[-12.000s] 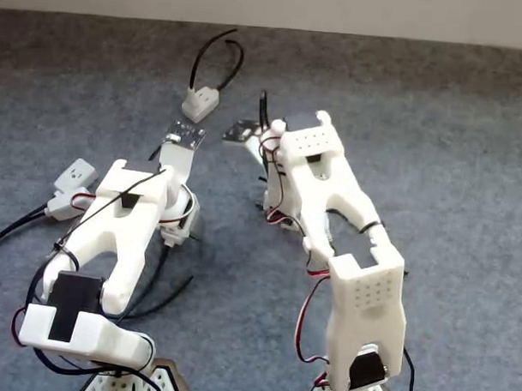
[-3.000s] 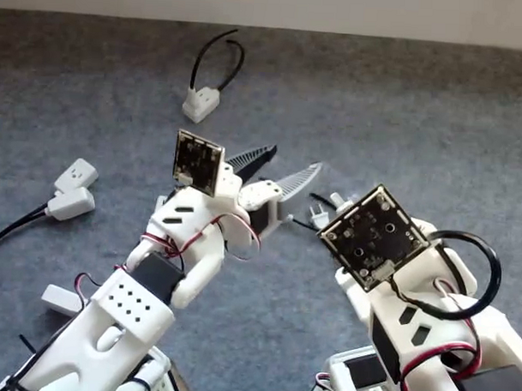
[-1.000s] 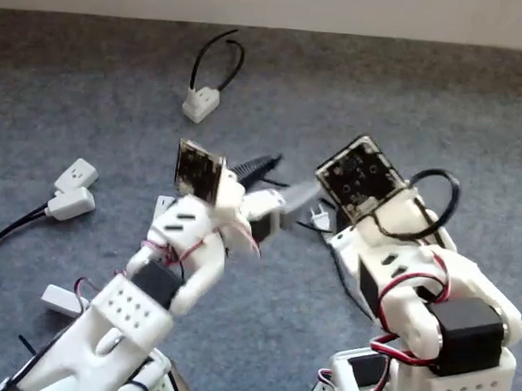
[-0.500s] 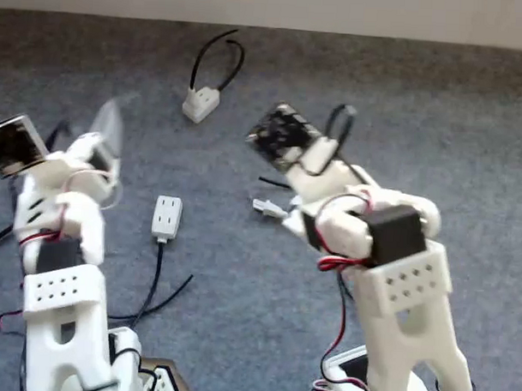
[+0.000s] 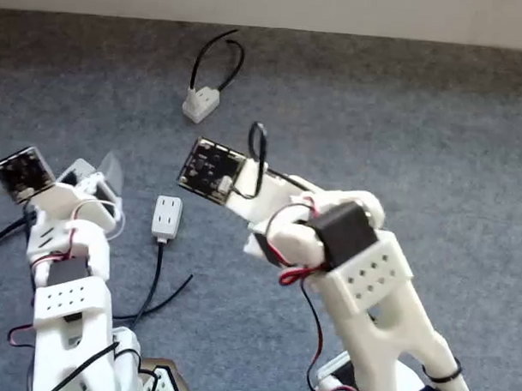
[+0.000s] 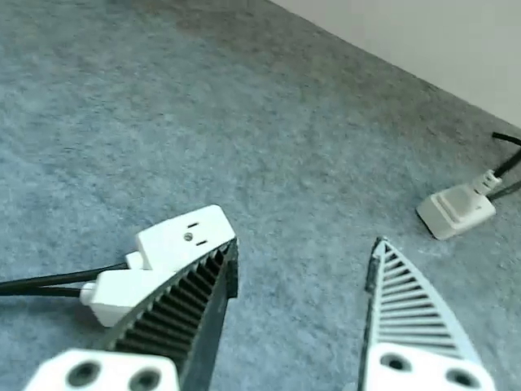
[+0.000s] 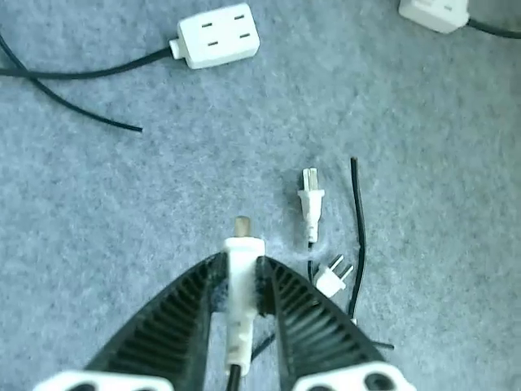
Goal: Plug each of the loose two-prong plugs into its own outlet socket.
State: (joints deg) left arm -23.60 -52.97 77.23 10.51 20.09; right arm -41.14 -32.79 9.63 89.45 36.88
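- Over on the left, the left gripper (image 6: 305, 244) hangs above the grey desk (image 5: 435, 124), jaws spread wide with nothing between them.
- Just beyond one of its jaws lies a white socket (image 6: 183, 236), touching a second white block (image 6: 114, 293) with black cords running off it.
- Nearer the middle, a three-way socket (image 5: 166, 216) lies flat, its black cord trailing back toward the arms.
- Further back sits the far socket (image 5: 200, 104), with its short cord looped up behind.
- Right of centre, the right gripper (image 7: 242, 265) has its jaws closed on a white plug (image 7: 242, 244), pointing left over the desk.
- Just beside it, two loose plugs (image 7: 310, 199) (image 7: 332, 279) lie on the desk, close together.
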